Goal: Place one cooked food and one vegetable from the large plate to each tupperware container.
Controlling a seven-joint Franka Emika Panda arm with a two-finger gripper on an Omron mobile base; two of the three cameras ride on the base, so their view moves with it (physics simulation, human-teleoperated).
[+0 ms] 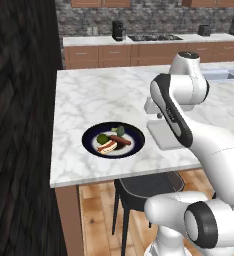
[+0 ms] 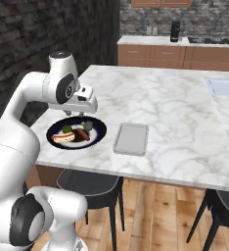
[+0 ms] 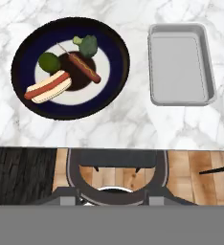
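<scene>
Marble countertop (image 3: 133, 124) carries the large plate (image 3: 115, 57), a round dish with a dark navy rim and white centre, near the counter's front edge. On it lie a hot dog in a bun (image 3: 48, 87) at about seven o'clock, a bare sausage (image 3: 85, 68) running diagonally across the middle, a round green vegetable (image 3: 49, 61) at ten o'clock, and a broccoli floret (image 3: 87, 45) at twelve o'clock, near the sausage's upper end. Just beside the plate, at its three o'clock in the hand view, sits the rectangular light-grey tray (image 3: 181, 64), with nothing in it.

The gripper (image 2: 82, 113) hangs above the far edge of the plate in the right base view, apart from the food. Its fingers are too small and shadowed to tell how wide they stand; nothing is seen between them. A dark stool (image 3: 116, 165) stands under the counter edge.
</scene>
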